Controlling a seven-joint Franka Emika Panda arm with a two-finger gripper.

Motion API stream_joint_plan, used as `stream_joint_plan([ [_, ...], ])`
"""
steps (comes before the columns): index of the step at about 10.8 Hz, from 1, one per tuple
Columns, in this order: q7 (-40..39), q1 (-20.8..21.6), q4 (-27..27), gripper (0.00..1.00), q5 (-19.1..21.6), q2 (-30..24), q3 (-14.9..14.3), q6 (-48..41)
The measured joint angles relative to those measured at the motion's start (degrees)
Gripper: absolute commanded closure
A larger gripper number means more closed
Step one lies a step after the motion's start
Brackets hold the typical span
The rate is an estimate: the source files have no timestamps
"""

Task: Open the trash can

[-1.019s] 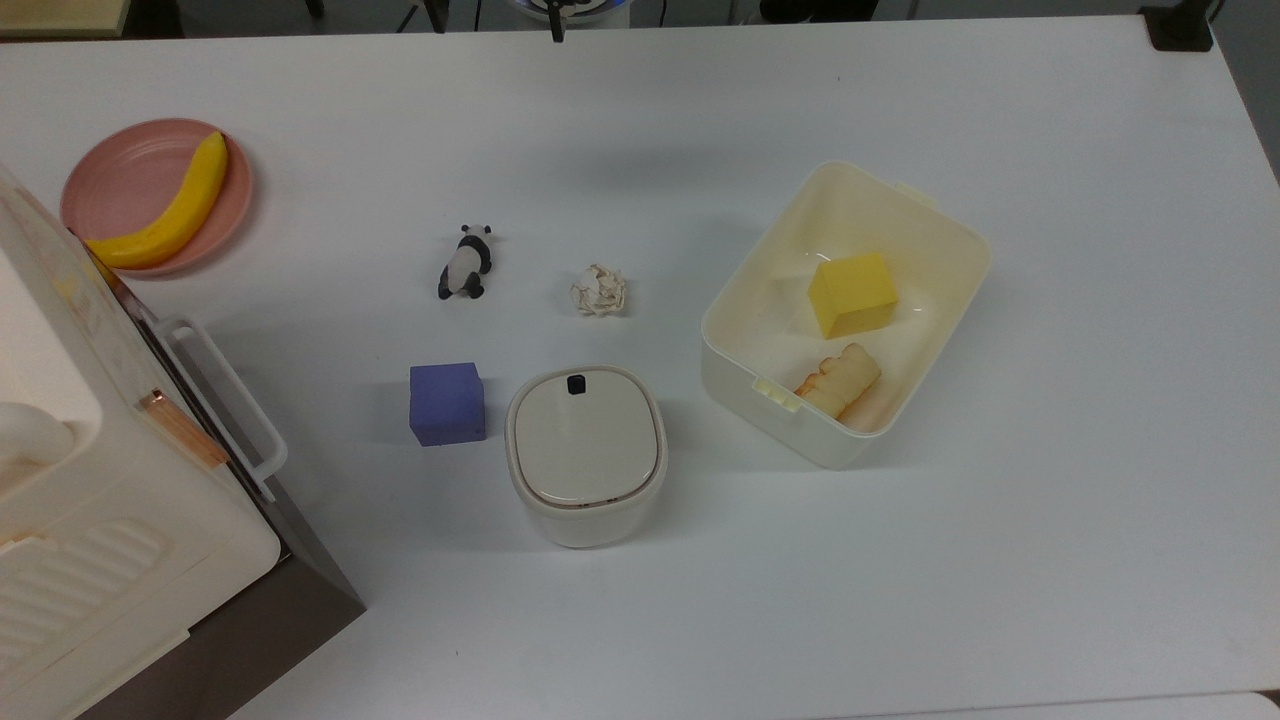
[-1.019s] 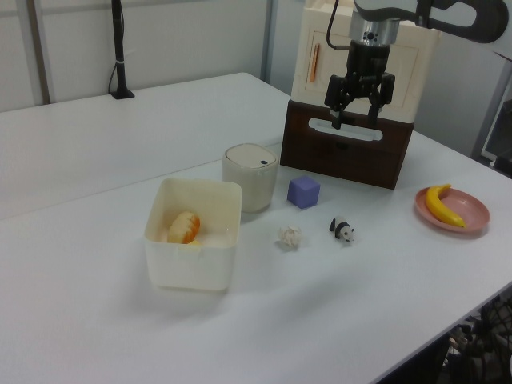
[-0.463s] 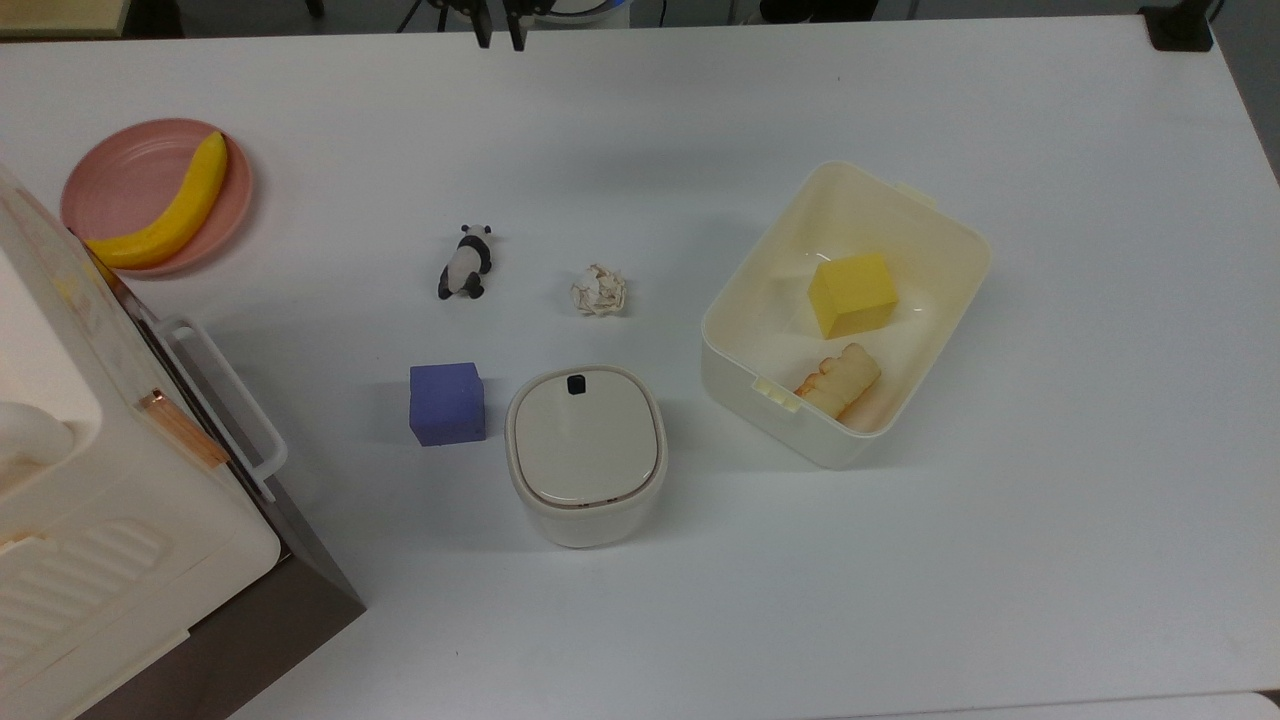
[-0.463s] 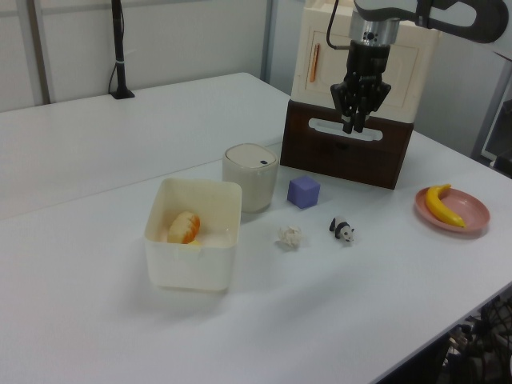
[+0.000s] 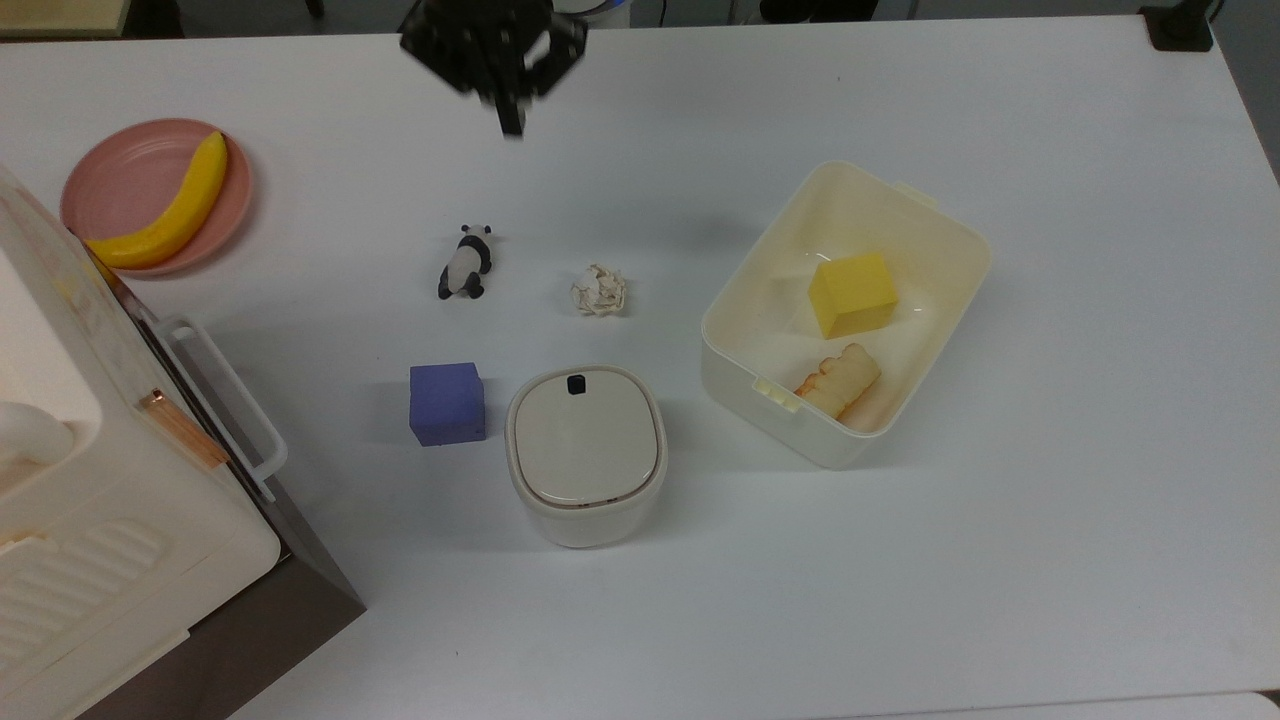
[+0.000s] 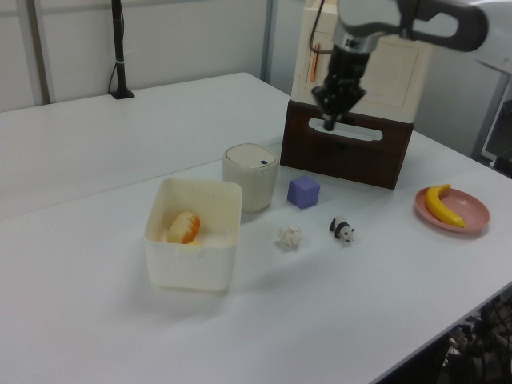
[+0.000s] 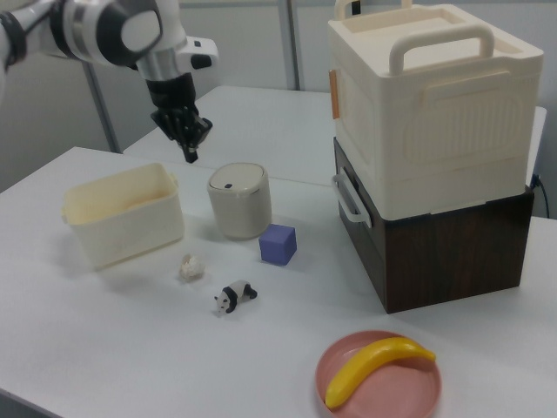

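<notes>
Cream plastic trash can (image 5: 586, 455) sits low centre in the top view, beige lid flat and closed, small black push button (image 5: 576, 383) at the lid's upper edge, the side facing the gripper. Gripper (image 5: 511, 125) hangs at top centre of the top view, clenched to a single dark tip with nothing held; the left view shows it (image 6: 328, 122) in the upper right, in the air above the table and to the right of the can (image 6: 250, 176). So the target lies straight down-frame from the tool in the top view and a touch to the top view's right, well apart; the button is the nearest part of the can on that line. My reading: the move ahead is a travel across plus a descent, ending on the button rather than the lid's middle. Between the two on the table: crumpled paper ball (image 5: 600, 290), almost on the direct line, and panda figure (image 5: 465, 262), to the top view's left of it; both low, so a path kept high should pass over. Purple cube (image 5: 447, 402) stands just beside the can on the top view's left, open tub (image 5: 955, 300) near on its right, neither touching. Right view puts the tip (image 7: 190, 155) just up-left of the can (image 7: 239, 200).
</notes>
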Motion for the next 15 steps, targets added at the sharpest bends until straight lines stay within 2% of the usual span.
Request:
stream_joint_plan([
  [4,-0.02,3.11,0.44,1.0,-0.38,8.17,0.03,21.09],
  [5,-0.02,3.68,1.08,1.0,-1.6,10.33,-0.05,24.07],
  [10,-0.02,5.93,4.2,1.0,-5.77,20.53,-1.64,28.61],
  [15,-0.02,7.02,5.25,1.0,-7.19,21.32,-1.73,28.73],
])
